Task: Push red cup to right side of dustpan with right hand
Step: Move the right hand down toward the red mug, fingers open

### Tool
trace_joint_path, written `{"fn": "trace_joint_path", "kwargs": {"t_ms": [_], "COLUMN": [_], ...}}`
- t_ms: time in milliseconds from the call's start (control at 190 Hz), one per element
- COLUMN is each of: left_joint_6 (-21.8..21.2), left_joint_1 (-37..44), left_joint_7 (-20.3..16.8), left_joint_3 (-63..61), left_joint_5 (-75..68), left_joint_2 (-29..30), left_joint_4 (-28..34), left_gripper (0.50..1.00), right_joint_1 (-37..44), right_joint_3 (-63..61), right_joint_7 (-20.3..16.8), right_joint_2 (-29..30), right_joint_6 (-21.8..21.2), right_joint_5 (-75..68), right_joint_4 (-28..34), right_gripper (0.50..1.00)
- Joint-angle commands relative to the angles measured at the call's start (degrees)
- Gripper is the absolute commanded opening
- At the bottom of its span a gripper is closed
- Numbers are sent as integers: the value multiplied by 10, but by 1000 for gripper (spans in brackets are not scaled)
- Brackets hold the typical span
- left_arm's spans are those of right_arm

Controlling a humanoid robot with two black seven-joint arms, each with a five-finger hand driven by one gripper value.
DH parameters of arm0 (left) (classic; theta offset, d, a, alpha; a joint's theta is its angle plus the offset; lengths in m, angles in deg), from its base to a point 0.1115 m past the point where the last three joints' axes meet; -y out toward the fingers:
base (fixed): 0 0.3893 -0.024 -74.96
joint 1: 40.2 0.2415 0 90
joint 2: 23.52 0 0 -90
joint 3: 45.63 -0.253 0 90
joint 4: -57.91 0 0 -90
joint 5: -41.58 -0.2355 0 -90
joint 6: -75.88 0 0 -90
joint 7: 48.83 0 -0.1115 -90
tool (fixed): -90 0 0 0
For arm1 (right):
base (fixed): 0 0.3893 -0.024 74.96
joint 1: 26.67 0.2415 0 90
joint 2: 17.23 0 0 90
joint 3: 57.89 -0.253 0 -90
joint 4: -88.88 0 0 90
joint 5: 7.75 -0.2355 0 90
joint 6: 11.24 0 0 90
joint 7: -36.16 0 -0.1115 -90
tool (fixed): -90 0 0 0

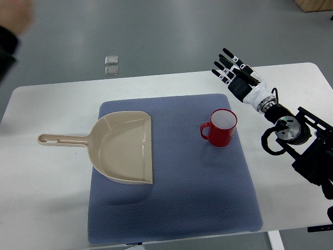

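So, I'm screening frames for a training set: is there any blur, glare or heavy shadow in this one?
Top view: the red cup, dustpan and right hand are sharp, under soft even light. Only faint shadows fall on the blue mat. A person's hand at the top-left corner is motion-blurred. No strong glare on the white table.

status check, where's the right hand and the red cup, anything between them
Right hand open, fingers extended, above the mat's far right corner, clear of cup. Red cup upright on blue mat, right of dustpan, handle facing it. Nothing between hand and cup. Left hand out of view.
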Motion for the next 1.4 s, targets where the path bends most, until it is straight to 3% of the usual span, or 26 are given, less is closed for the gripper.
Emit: {"fn": "trace_joint_path", "kwargs": {"t_ms": [0,284,537,679,847,1011,1074,1295,1395], "left_joint_6": [0,0,0,0,1,0,0,0,0], "left_joint_1": [0,1,1,1,0,0,0,1,2], "left_joint_7": [0,0,0,0,0,0,0,0,0], "left_joint_3": [0,2,2,1,-1,0,0,0,1], "left_joint_5": [0,0,0,0,-1,0,0,0,0], "left_joint_2": [0,0,0,0,0,0,0,0,0], "left_joint_4": [0,0,0,1,-1,-1,0,-1,-1], "left_gripper": [1000,1000,1000,1000,1000,1000,1000,1000,1000], "right_joint_1": [1,6,-7,-20,-29,-55,-72,-100,-101], "right_joint_3": [0,3,3,0,0,8,8,10,10], "right_joint_7": [0,-4,0,18,151,243,245,245,245], "right_joint_2": [0,-16,-96,-146,-173,-161,-153,-131,-120], "right_joint_6": [0,-32,-200,-200,-200,-200,-200,-128,-119], "right_joint_5": [0,-1,114,201,348,457,468,475,475], "right_joint_4": [0,6,6,4,5,5,7,0,-11], "right_gripper": [936,936,936,936,936,936,936,936,936]}}
